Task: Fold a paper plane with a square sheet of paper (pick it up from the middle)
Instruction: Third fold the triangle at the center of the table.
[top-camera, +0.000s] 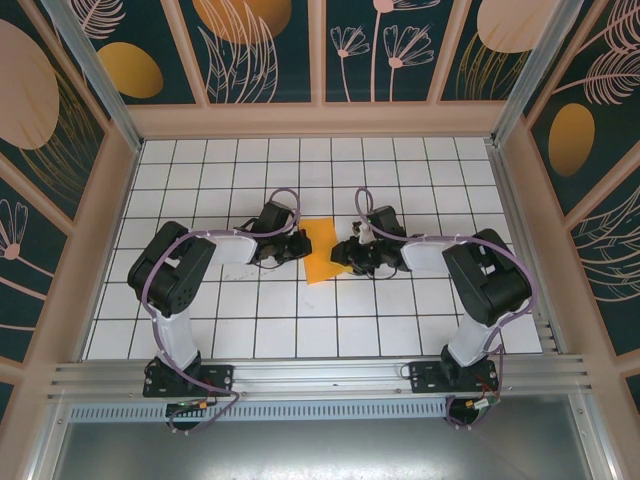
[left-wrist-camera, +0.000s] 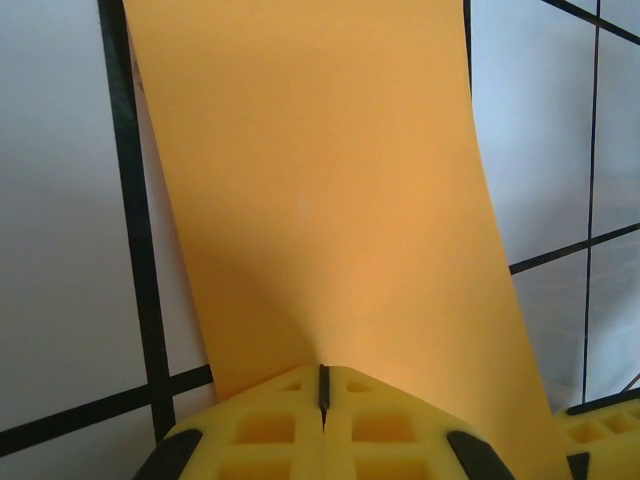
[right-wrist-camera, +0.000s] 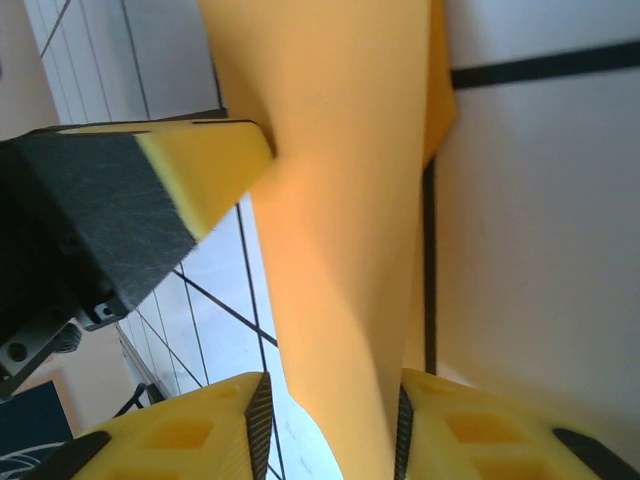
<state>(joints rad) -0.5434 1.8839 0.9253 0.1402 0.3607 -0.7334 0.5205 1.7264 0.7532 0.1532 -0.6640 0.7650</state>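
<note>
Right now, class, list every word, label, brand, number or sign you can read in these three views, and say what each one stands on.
There is no readable text in any view.
The orange paper is plain, with no print.
The table has only black grid lines.
The walls show painted plants and ovals, no lettering.
Any marking on the arm bases is too small to read.

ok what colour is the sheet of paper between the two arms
Plain bright orange. The sheet of paper shows best in the left wrist view.
</note>
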